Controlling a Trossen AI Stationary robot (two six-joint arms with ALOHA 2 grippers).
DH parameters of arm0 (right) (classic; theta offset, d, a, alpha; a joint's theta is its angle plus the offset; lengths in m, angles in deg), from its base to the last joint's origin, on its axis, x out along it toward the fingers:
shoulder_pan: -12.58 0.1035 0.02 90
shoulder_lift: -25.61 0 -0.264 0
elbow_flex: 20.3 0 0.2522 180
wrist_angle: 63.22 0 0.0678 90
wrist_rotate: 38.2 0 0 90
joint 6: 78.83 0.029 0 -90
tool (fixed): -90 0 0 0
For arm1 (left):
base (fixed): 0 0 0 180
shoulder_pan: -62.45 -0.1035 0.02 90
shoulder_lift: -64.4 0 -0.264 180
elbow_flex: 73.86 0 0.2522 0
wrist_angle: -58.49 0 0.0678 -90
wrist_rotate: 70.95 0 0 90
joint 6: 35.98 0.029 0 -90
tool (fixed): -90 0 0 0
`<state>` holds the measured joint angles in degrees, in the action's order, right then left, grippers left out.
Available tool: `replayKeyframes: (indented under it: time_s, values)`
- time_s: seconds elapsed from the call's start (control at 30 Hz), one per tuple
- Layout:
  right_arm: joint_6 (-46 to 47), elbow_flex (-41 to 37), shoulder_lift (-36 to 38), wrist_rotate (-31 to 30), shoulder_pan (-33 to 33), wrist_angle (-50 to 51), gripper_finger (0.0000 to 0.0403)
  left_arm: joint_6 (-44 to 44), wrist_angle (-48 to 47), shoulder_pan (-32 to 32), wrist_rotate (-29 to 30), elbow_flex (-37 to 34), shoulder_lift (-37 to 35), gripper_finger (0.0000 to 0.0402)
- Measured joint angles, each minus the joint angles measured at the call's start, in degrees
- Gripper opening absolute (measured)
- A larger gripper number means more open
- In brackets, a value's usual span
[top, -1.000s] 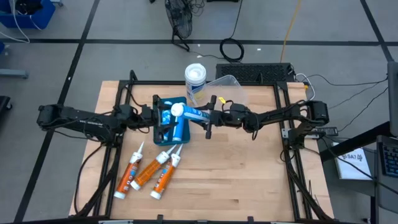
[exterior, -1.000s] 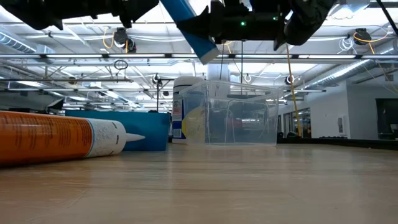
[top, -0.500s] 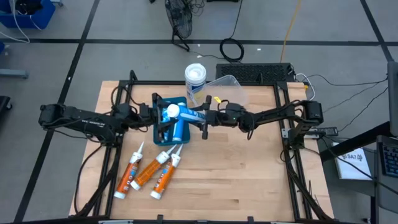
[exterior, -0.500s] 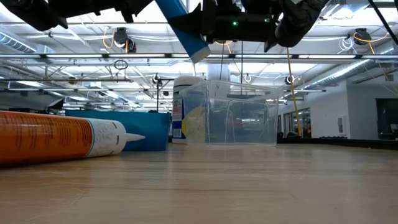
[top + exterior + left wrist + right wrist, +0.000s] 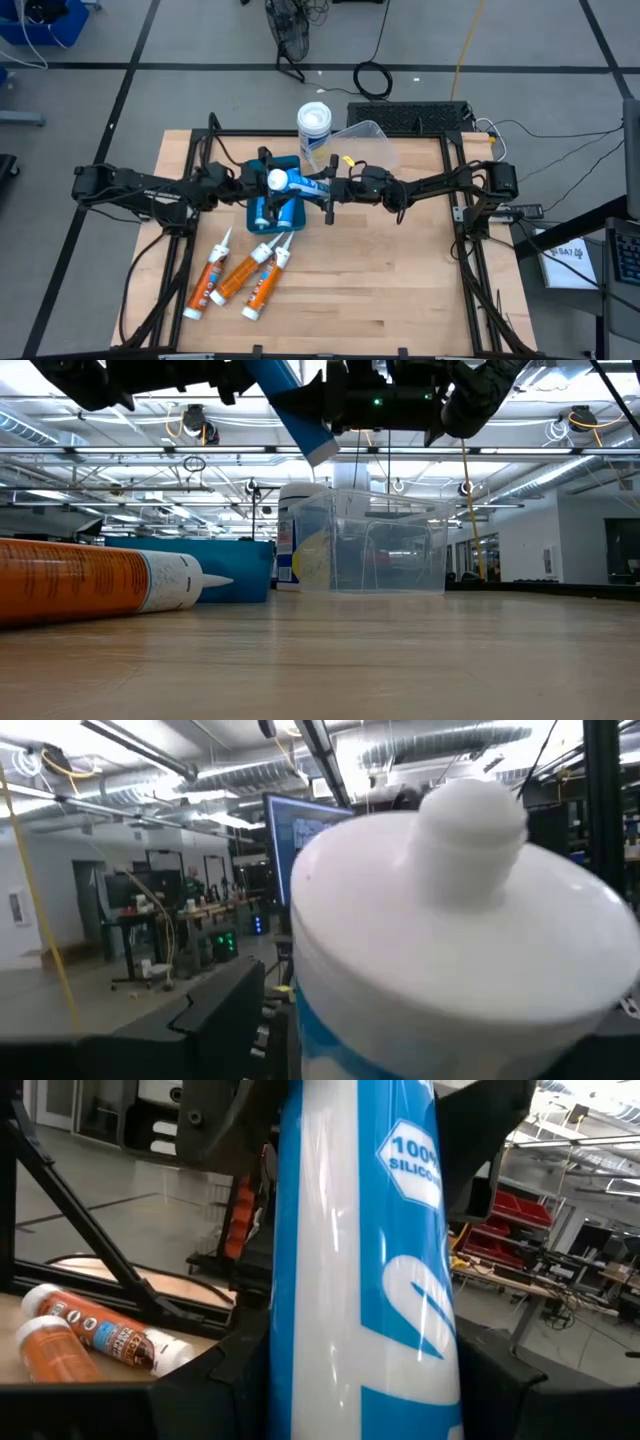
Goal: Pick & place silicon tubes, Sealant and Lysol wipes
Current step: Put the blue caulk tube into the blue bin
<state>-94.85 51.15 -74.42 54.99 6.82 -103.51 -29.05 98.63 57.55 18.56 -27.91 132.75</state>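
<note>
A blue-and-white silicone tube (image 5: 300, 182) hangs in the air over the blue bin (image 5: 287, 213), held by my right gripper (image 5: 333, 187). Its white capped end (image 5: 450, 920) points toward my left gripper (image 5: 264, 185), which is open with a finger on each side of that end; I cannot tell whether they touch. Three orange tubes (image 5: 240, 278) lie on the table near the front left. The Lysol wipes canister (image 5: 313, 124) stands upright on its base behind the bin. My right gripper pinches the tube's body near its flat rear end (image 5: 360, 1370) between its two fingers (image 5: 215, 1380). The fingers come level from the table's right side and cross the tube. The tube is lifted clear, its capped end raised toward the table's left.
A clear plastic tub (image 5: 368, 140) sits to the right of the canister at the back. The nearest orange tube (image 5: 90, 580) lies in front of the blue bin (image 5: 235, 570) in the low view. Bare wood shows at the front right (image 5: 400, 290).
My left gripper has gone toward the table's right, closing up on the tube's white capped end. My right gripper has carried the tube a little toward the table's left, then held still. The tube has stayed clear of the bin.
</note>
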Motion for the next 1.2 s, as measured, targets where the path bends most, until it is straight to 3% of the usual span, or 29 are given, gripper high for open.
replayKeyframes:
  time_s: [0.3,0.47,0.67,1.0,1.2]
  values:
    - [-0.1,0.0,0.0,-0.1,0.0,0.4,0.021,0.8,-0.3,0.0,0.6,0.0,0.0,0.0287]
    - [-0.4,0.0,0.0,-0.1,-0.1,0.7,0.0215,6.2,-1.4,0.6,0.7,0.0,0.0,0.0214]
    - [0.2,0.0,0.0,-0.2,-0.1,1.6,0.0223,8.6,-2.6,0.9,0.7,0.0,-0.2,0.0212]
    - [0.4,0.3,0.1,-7.4,0.3,7.6,0.024,11.3,-20.9,0.9,1.1,-0.1,-11.2,0.0212]
    - [0.5,-0.1,0.1,-8.7,0.1,8.7,0.0246,11.1,-30.8,0.9,5.4,-0.1,-17.8,0.0212]
